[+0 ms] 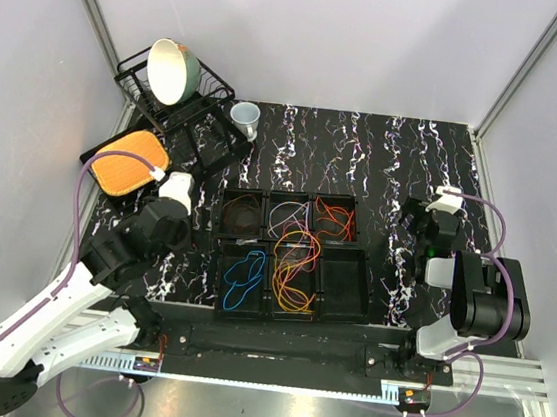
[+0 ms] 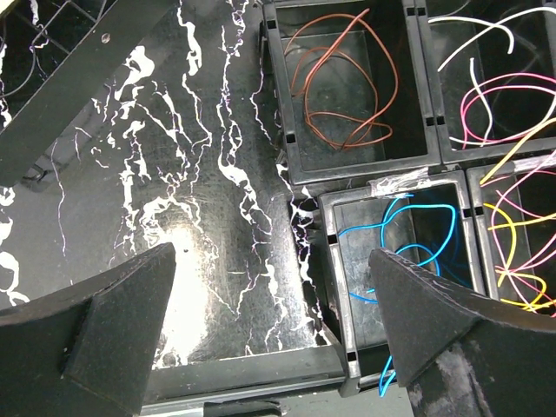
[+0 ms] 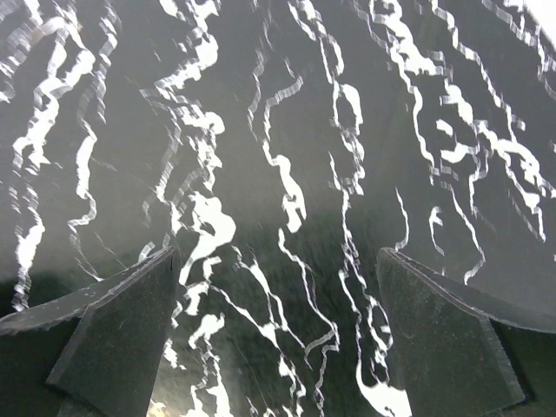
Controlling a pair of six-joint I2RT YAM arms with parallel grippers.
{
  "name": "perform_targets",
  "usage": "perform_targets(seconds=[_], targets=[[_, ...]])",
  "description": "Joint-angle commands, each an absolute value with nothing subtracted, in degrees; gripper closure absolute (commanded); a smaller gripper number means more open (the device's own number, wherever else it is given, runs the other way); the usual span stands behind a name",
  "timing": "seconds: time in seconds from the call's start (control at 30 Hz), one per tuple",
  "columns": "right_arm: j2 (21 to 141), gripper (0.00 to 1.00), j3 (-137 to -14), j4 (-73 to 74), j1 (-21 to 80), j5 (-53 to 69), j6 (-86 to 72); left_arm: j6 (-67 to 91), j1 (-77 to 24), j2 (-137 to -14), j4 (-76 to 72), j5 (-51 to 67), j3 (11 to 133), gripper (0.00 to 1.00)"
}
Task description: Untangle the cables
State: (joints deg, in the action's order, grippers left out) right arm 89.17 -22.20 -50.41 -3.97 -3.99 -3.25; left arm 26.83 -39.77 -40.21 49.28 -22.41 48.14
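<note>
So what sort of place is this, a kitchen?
Probably a robot test booth: a left arm and right arm bolted at a table edge, plain white walls around it, and black bins holding loose coloured cables.

My table (image 3: pixel 287 191) is black with white squiggly streaks, like marble. My fingers (image 2: pixel 113 321) are black too, and so are the bins (image 1: pixel 342 288). There is a brown cable (image 2: pixel 346 117) and a bright blue cable (image 2: pixel 408 248). I also see yellow cables (image 1: pixel 295 281) mixed with orange, a white cable (image 2: pixel 473 17), pink cables (image 2: pixel 504 80) and red-orange cables (image 1: pixel 335 215). The bowl (image 1: pixel 173 71) is green outside and cream inside. The rack (image 1: pixel 211 95) is black. My arms (image 1: pixel 56 309) are white and black, with purple hoses (image 1: pixel 78 216)
</note>
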Motion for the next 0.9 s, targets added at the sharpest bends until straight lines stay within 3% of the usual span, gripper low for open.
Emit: perform_targets(seconds=[0.0, 0.23, 0.4, 0.5, 0.63, 0.7, 0.87], targets=[[89.03, 0.00, -21.45, -60.11, -4.13, -2.72, -3.07, 26.10, -39.55, -38.94, 46.06, -21.80, 47.81, 0.03], [88.95, 0.00, -22.06, -58.88, -4.13, -1.67, -2.72, 26.54, -38.06, -38.06, 46.76, -24.51, 49.31, 0.03], [88.86, 0.00, -22.15, -58.71, -4.13, -1.67, -2.64, 26.82, -37.62, -37.62, 44.22, -42.50, 46.60, 0.01], [88.95, 0.00, -22.15, -58.62, -4.13, -1.67, -2.64, 14.13, -37.44, -34.64, 26.07, -50.70, 37.29, 0.01], [88.95, 0.00, -22.06, -58.80, -4.13, -1.67, -2.64, -2.71, -35.43, -26.73, -15.94, -42.92, 15.72, 0.01], [88.94, 0.00, -22.06, -58.89, -4.13, -1.67, -2.64, -6.32, -31.67, -24.70, -29.38, -35.38, 7.87, 0.01], [88.94, 0.00, -21.97, -58.97, -4.13, -1.76, -2.64, -5.44, -20.41, -36.46, -31.53, -33.85, 8.53, 0.01]])
